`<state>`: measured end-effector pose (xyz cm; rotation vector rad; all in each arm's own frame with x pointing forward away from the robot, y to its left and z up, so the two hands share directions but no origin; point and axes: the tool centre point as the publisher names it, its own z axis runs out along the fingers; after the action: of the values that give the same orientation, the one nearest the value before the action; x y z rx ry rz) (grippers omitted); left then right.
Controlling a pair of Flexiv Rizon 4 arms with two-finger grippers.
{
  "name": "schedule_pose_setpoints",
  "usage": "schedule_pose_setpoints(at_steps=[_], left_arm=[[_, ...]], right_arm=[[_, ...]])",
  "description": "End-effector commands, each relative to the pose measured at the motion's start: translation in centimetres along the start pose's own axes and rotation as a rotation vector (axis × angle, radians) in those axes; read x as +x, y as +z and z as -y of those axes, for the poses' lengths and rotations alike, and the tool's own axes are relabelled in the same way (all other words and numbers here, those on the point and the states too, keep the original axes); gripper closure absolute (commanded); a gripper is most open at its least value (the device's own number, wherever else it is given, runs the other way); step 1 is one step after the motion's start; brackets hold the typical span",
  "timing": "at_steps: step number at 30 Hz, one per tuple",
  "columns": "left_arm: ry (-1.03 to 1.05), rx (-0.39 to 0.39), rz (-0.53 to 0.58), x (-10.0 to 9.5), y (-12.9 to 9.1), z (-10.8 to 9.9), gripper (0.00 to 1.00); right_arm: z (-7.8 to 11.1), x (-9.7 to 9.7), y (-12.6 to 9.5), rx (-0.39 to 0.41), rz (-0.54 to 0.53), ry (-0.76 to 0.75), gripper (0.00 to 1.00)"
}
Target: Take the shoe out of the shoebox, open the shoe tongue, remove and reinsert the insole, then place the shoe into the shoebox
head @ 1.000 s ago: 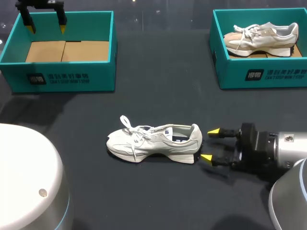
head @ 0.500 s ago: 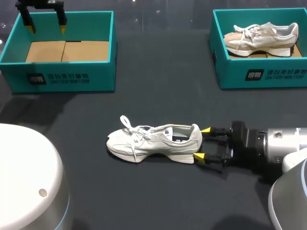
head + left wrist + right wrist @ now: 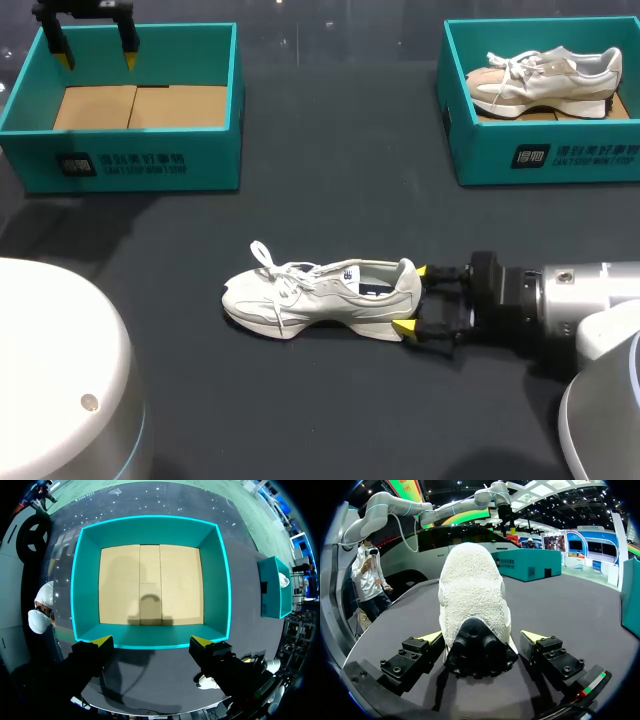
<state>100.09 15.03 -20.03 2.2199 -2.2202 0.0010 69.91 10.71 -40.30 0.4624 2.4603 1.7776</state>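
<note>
A cream-white shoe (image 3: 320,298) lies on its sole in the middle of the dark table, toe to the left and heel to the right. My right gripper (image 3: 413,299) is at the heel, open, with one yellow tip on each side of it. In the right wrist view the heel (image 3: 472,600) fills the space between the fingers of the gripper (image 3: 482,636), with small gaps on both sides. My left gripper (image 3: 97,58) hangs open above the back of the empty teal shoebox (image 3: 120,160). From the left wrist the gripper (image 3: 152,641) looks down on that shoebox (image 3: 150,525) and its cardboard floor.
A second teal shoebox (image 3: 540,155) stands at the back right with another pale shoe (image 3: 545,80) inside it. The first shoebox shows far ahead of the right gripper as a teal box (image 3: 522,562).
My right gripper has slid left along the table toward the shoe, so its tips now straddle the heel. The shoe and the left arm have not moved.
</note>
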Motion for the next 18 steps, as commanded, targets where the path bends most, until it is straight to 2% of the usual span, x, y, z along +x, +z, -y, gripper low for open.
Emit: schedule_pose_setpoints(at_steps=[1, 18], left_arm=[[0.0, 0.0, 0.001, 0.0, 0.0, 0.0, 0.0], [0.0, 0.0, 0.001, 0.0, 0.0, 0.0, 0.0]], right_arm=[[-0.1, 0.2, 1.0, 0.009, -0.006, -0.001, 0.0], [-0.3, 1.1, 2.7, 0.002, -0.034, -0.014, 0.0]])
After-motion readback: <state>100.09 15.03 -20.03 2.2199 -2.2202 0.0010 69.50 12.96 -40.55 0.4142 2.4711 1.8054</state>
